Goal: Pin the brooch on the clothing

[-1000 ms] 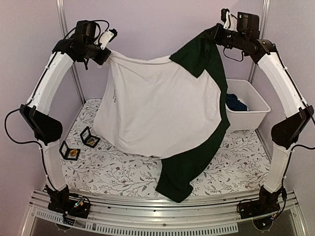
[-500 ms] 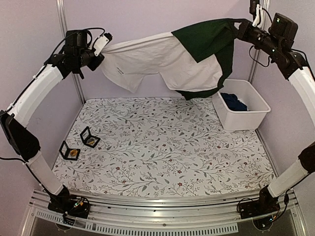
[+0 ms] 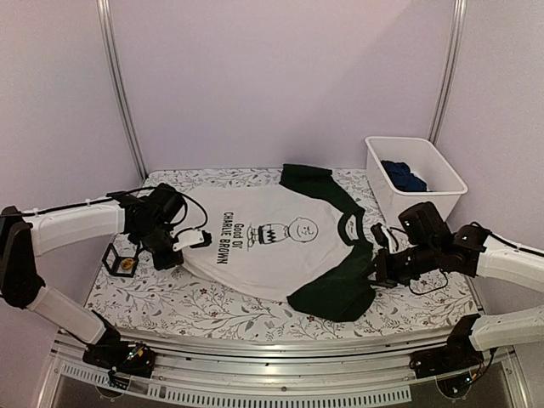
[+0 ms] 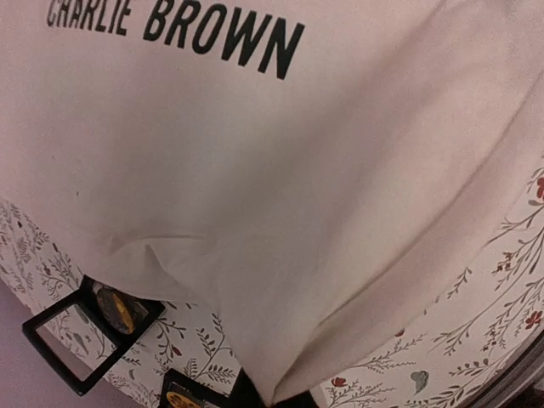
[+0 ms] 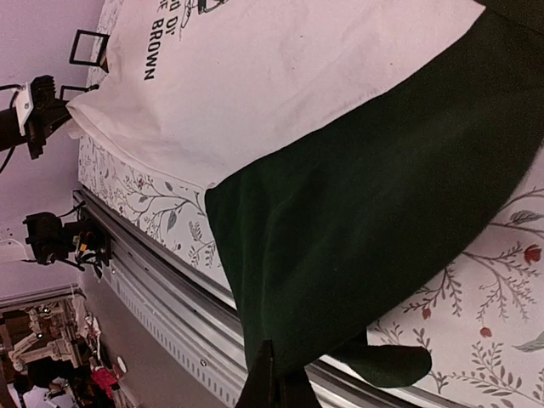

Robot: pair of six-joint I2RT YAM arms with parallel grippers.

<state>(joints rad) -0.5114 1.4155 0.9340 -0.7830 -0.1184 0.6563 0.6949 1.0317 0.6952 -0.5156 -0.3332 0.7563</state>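
Note:
The white T-shirt (image 3: 263, 263) with dark sleeves is being laid on the table, print side up, showing the boy's face and "Good Ol' Charlie Brown". My left gripper (image 3: 185, 246) is shut on its white hem corner (image 4: 272, 374) at the left. My right gripper (image 3: 378, 262) is shut on the dark sleeve (image 5: 382, 195) at the right front. A gold brooch (image 3: 127, 265) sits in an open black box (image 3: 117, 259) left of the shirt. It also shows in the left wrist view (image 4: 115, 310), at the hem's edge. A second black box (image 4: 183, 398) lies beside it.
A white bin (image 3: 433, 200) stands at the back right and holds a dark blue garment (image 3: 406, 177). The floral table cover (image 3: 212, 306) shows in front of the shirt. The metal front rail (image 5: 161, 297) runs close under the right sleeve.
Both arms came down from high at the back, bringing the hanging shirt with them. It is now being laid on the table, print up. Both grippers still hold it.

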